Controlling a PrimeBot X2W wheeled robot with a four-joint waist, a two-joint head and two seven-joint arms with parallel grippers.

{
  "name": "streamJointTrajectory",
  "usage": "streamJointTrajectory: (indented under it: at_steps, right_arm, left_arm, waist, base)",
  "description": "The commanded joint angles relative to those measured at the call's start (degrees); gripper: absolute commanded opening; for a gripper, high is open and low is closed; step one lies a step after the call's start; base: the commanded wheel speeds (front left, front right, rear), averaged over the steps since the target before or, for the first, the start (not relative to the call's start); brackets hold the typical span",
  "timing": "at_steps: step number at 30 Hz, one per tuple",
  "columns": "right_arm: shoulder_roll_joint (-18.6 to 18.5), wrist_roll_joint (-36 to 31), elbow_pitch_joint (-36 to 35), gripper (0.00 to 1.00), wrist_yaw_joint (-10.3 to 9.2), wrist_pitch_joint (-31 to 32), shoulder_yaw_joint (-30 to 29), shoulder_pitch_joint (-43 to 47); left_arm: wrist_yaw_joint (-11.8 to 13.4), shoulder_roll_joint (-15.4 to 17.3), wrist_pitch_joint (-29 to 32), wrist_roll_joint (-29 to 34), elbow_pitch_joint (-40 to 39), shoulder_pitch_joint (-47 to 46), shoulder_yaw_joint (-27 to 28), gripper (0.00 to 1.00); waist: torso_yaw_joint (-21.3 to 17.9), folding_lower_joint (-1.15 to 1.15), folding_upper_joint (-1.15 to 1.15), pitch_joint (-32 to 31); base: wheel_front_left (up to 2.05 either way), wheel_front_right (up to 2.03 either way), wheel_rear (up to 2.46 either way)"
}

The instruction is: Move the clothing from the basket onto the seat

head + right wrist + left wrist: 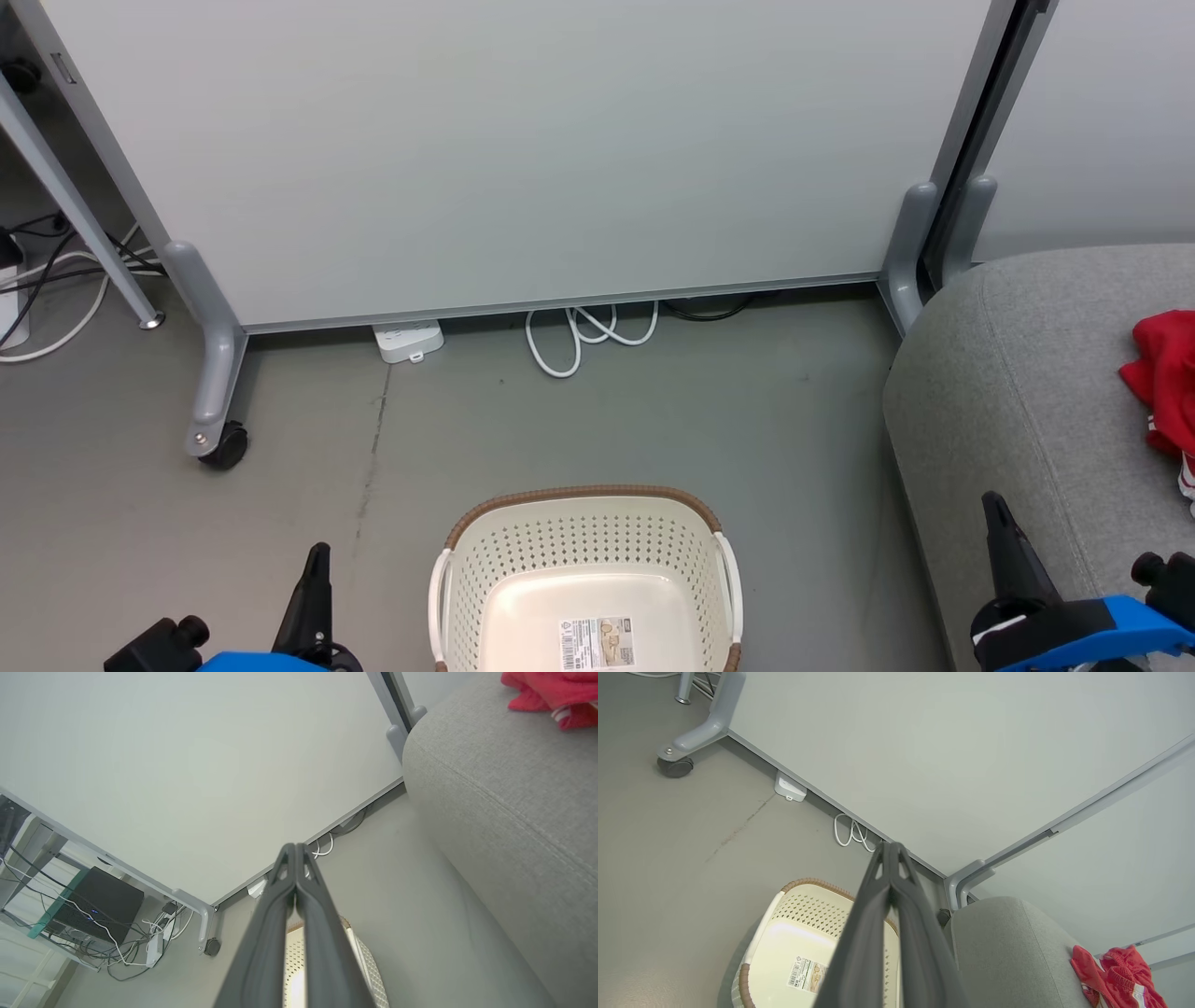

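The cream basket (pixel 586 546) with a brown rim stands on the floor at the bottom centre of the head view, holding nothing but the label (pixel 596 642) on its bottom. Red clothing (pixel 1164 378) lies bunched on the grey seat (pixel 1018 392) at the right edge. My left gripper (pixel 317 558) is shut and empty, left of the basket. My right gripper (pixel 995 511) is shut and empty in front of the seat's near corner. The left wrist view shows the basket (pixel 798 933), the seat (pixel 1008 947) and the clothing (pixel 1115 980). The right wrist view shows the seat (pixel 504 807) and the clothing (pixel 551 690).
A pale wheeled partition (pixel 513 149) stands behind the basket, its caster (pixel 224 446) at the left. A white power strip (pixel 408 340) and a looped white cable (pixel 583 336) lie at its foot. More cables (pixel 47 280) lie at far left. Grey floor (pixel 653 420) surrounds the basket.
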Motion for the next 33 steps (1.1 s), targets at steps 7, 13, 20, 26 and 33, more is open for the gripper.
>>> streamJointTrajectory:
  at_steps: [7, 13, 20, 26, 33]
  right_arm:
    - [-0.28, 7.20, 0.33, 0.00, -0.04, 0.36, 0.21, -2.48]
    - [-0.31, 12.01, 0.96, 0.00, -0.04, 0.61, 0.27, -3.00]
    - [-0.34, 17.34, 1.70, 0.00, -0.05, 0.82, 0.36, -3.76]
    - [-0.37, 20.88, 2.19, 0.00, -0.05, 0.96, 0.41, -4.10]
    - [-0.39, 25.55, 2.78, 0.00, -0.06, 1.22, 0.49, -4.83]
  left_arm:
    - [-0.16, 0.19, 1.52, -5.78, -1.77, -1.81, 1.67, 0.00]
    - [-0.18, 0.13, 2.64, -9.64, -2.39, -1.97, 2.61, 0.00]
    - [-0.21, 0.06, 3.88, -13.87, -3.10, -2.04, 3.49, 0.00]
    - [-0.23, 0.00, 4.68, -16.69, -3.58, -2.15, 4.21, 0.00]
    - [-0.26, -0.07, 5.81, -20.46, -4.16, -2.26, 5.05, 0.00]
  waist:
    - [-0.31, 0.00, 0.00, 0.00]
    - [-0.56, 0.00, 0.00, 0.00]
    - [-0.86, 0.00, 0.00, 0.00]
    - [-1.08, 0.00, 0.00, 0.00]
    - [-1.37, 0.00, 0.00, 0.00]
  base:
    - [0.00, 0.00, 0.00]
    - [0.00, 0.00, 0.00]
    - [0.00, 0.00, 0.00]
    - [0.00, 0.00, 0.00]
    - [0.00, 0.00, 0.00]
